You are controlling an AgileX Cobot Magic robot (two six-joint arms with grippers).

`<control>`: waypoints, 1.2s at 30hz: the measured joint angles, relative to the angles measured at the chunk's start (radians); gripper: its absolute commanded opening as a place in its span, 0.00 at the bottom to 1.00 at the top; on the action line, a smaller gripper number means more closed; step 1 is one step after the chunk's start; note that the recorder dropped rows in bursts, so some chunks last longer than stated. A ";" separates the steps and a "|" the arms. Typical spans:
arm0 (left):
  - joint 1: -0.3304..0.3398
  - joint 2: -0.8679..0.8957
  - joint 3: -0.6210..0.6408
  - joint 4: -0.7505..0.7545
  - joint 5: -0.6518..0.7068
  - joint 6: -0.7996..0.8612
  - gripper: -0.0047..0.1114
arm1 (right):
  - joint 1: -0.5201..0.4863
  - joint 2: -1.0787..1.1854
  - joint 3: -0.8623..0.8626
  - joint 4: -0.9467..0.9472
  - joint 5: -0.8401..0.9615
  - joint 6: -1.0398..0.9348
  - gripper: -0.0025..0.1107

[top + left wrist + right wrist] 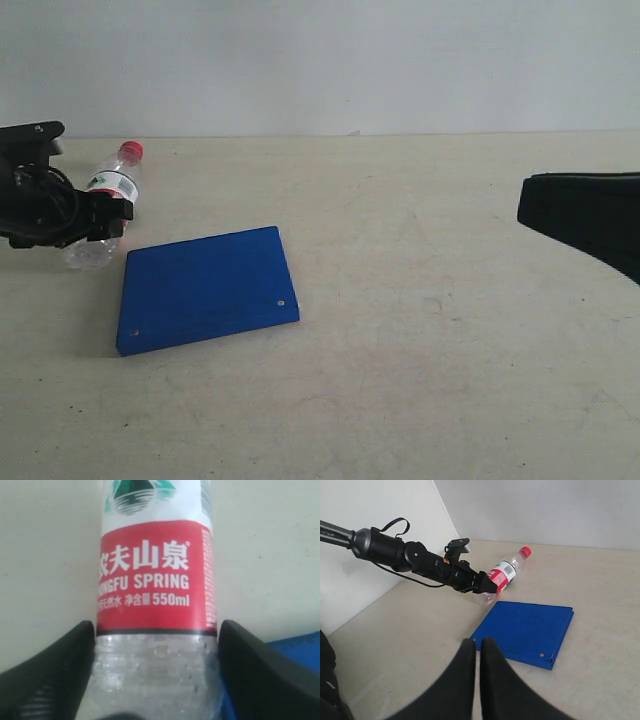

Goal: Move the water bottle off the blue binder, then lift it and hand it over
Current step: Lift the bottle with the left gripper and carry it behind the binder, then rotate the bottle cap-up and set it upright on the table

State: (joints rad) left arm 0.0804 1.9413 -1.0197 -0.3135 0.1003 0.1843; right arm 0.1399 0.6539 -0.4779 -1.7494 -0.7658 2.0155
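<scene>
The water bottle, clear with a red cap and a red, white and green label, lies tilted at the far left of the table, its cap pointing away. My left gripper is shut on its clear lower body, with one black finger pressed against each side of the water bottle. The bottle is off the blue binder, which lies flat just beside it. I cannot tell whether the bottle's base touches the table. My right gripper is shut on nothing and looks over the binder from a distance.
The beige table runs back to a pale wall. Part of my right arm reaches in as a black shape at the right edge. A white panel stands behind my left arm.
</scene>
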 measured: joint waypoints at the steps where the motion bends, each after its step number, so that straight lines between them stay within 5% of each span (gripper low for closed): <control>1: 0.000 0.000 -0.011 -0.002 0.019 -0.002 0.50 | 0.000 0.000 0.000 0.000 0.000 0.000 0.02; 6: -0.004 0.000 -0.046 -0.010 0.063 -0.005 0.52 | 0.000 0.000 0.000 0.000 0.000 0.000 0.02; 11: -0.018 0.002 -0.080 -0.055 0.074 -0.006 0.66 | 0.000 0.000 0.000 0.000 -0.002 0.000 0.02; 36: -0.061 0.181 -0.394 -0.085 0.151 -0.006 0.65 | 0.000 0.000 0.000 0.000 -0.070 0.002 0.02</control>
State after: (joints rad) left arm 0.0194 2.1219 -1.4134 -0.3982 0.2515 0.1779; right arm 0.1399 0.6539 -0.4779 -1.7494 -0.8359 2.0177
